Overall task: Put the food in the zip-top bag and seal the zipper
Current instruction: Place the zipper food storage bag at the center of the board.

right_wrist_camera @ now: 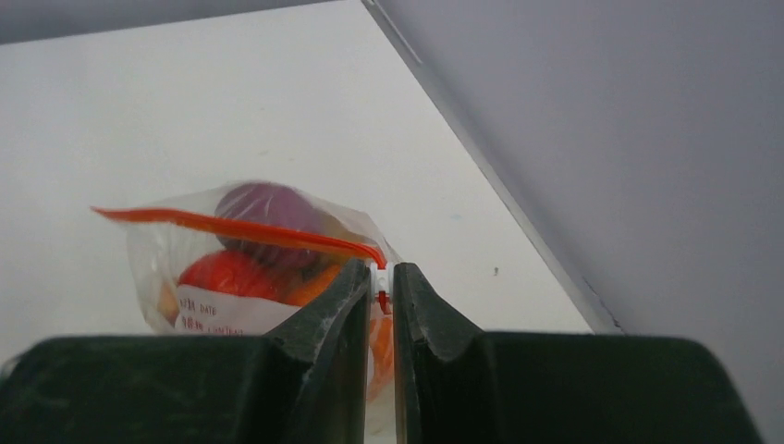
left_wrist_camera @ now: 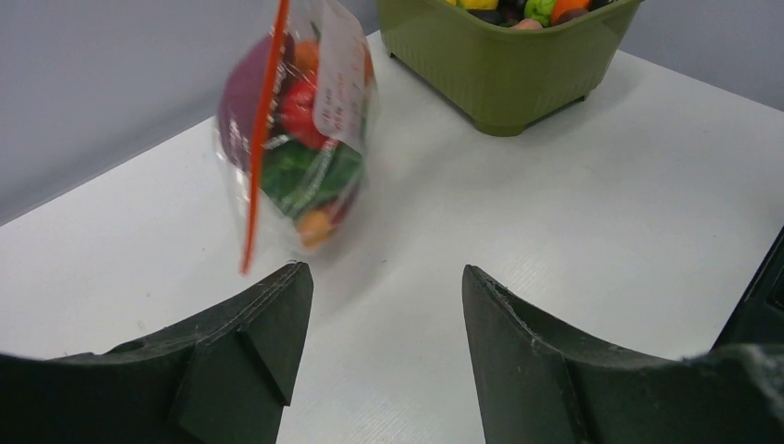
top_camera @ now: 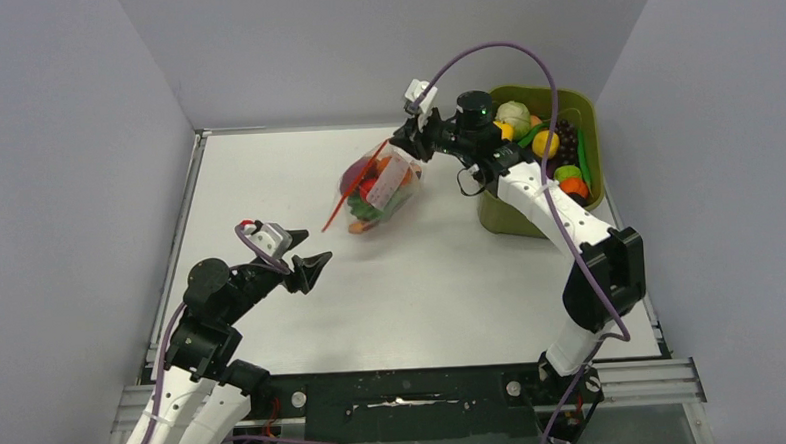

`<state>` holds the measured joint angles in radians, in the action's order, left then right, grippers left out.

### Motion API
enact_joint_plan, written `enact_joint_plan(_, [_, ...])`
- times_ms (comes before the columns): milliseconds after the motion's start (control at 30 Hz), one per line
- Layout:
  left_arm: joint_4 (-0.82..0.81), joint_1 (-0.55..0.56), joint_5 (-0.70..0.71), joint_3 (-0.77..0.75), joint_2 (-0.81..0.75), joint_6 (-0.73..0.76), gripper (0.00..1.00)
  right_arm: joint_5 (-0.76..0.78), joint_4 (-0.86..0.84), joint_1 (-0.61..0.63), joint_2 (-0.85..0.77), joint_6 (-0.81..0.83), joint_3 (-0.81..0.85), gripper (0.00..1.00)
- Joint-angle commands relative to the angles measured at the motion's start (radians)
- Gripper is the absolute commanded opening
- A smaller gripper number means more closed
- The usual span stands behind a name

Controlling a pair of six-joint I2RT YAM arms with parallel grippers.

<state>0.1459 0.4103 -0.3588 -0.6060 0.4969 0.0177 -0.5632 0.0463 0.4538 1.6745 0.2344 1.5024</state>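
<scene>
The clear zip-top bag (top_camera: 380,188) hangs off the table, tilted, with food (left_wrist_camera: 300,106) in it: purple, red, green and orange pieces. Its orange-red zipper (top_camera: 342,199) runs down the bag's left side. My right gripper (right_wrist_camera: 381,275) is shut on the zipper's white slider end at the bag's top right corner; in the right wrist view the zipper (right_wrist_camera: 231,225) stretches away to the left. My left gripper (top_camera: 314,267) is open above the table, in front and to the left of the bag, with nothing between its fingers (left_wrist_camera: 277,314). The zipper's lower tip (left_wrist_camera: 248,264) hangs just beyond them.
An olive-green tub (top_camera: 499,215) stands at the back right, holding more toy fruits and vegetables (top_camera: 546,140), right beside the right arm. Grey walls close in the table on the left, back and right.
</scene>
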Motion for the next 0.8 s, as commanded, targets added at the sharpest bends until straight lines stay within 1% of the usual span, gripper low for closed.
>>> enact_joint_plan(0, [-0.050,-0.004,0.017,-0.004,-0.008,-0.010,0.60,0.092,-0.086,-0.052,0.092,0.082,0.217,0.00])
enact_joint_plan(67, [-0.049,-0.004,0.020,-0.002,-0.011,-0.014,0.60,0.114,-0.087,-0.055,0.121,0.147,0.232,0.00])
enact_joint_plan(133, [-0.052,-0.005,0.021,0.004,-0.014,-0.021,0.60,0.115,-0.098,-0.052,0.125,0.211,0.186,0.00])
enact_joint_plan(233, [-0.052,-0.005,0.027,0.019,-0.020,-0.031,0.59,0.096,-0.182,-0.035,0.094,0.315,-0.005,0.03])
enact_joint_plan(300, [-0.053,-0.005,0.041,0.034,-0.024,-0.040,0.60,0.068,-0.233,-0.023,0.086,0.376,-0.126,0.03])
enact_joint_plan(400, [-0.060,-0.005,0.047,0.049,-0.025,-0.045,0.60,0.050,-0.215,0.011,0.102,0.458,-0.218,0.01])
enact_joint_plan(500, [-0.065,-0.005,0.046,0.051,-0.013,-0.050,0.60,0.071,-0.180,0.037,0.111,0.477,-0.255,0.01])
enact_joint_plan(633, [-0.071,-0.005,0.070,0.048,0.015,-0.064,0.60,0.075,-0.189,0.050,0.090,0.451,-0.301,0.04])
enact_joint_plan(700, [-0.074,-0.005,0.103,0.048,0.027,-0.094,0.60,0.074,-0.194,0.059,0.074,0.443,-0.321,0.06])
enact_joint_plan(767, [-0.075,-0.005,0.157,0.045,0.038,-0.148,0.62,0.073,-0.190,0.068,0.059,0.434,-0.342,0.11])
